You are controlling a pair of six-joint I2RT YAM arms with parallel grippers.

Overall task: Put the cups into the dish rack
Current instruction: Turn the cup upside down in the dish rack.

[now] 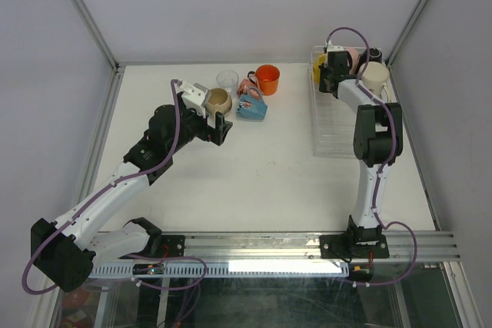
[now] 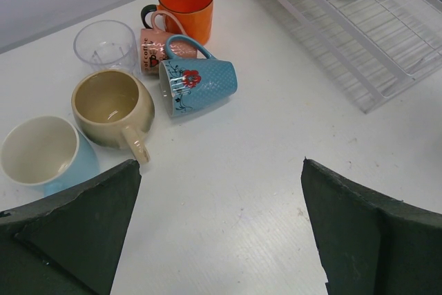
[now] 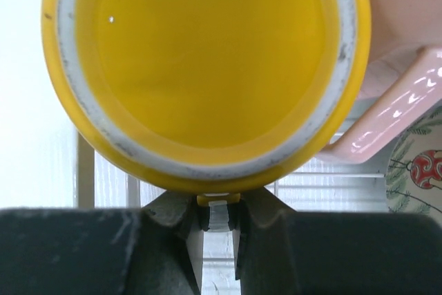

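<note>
Several cups stand in a cluster on the table: an orange mug (image 2: 185, 6), a clear tumbler (image 2: 106, 44), a pink mug (image 2: 162, 46) on its side, a blue flowered mug (image 2: 200, 84) on its side, a beige mug (image 2: 114, 106) and a light blue mug (image 2: 45, 153). My left gripper (image 2: 221, 164) hangs open just near of them, with only bare table between its fingers. Over the far end of the dish rack (image 1: 334, 132), my right gripper (image 3: 219, 205) is shut on the handle of a yellow mug (image 3: 207, 67).
A pink mug (image 3: 407, 101) and a white patterned mug (image 3: 418, 170) sit in the rack beside the yellow one. In the top view a cream mug (image 1: 374, 76) and a black mug (image 1: 374, 54) are also at the rack's far end. Grey walls enclose the table.
</note>
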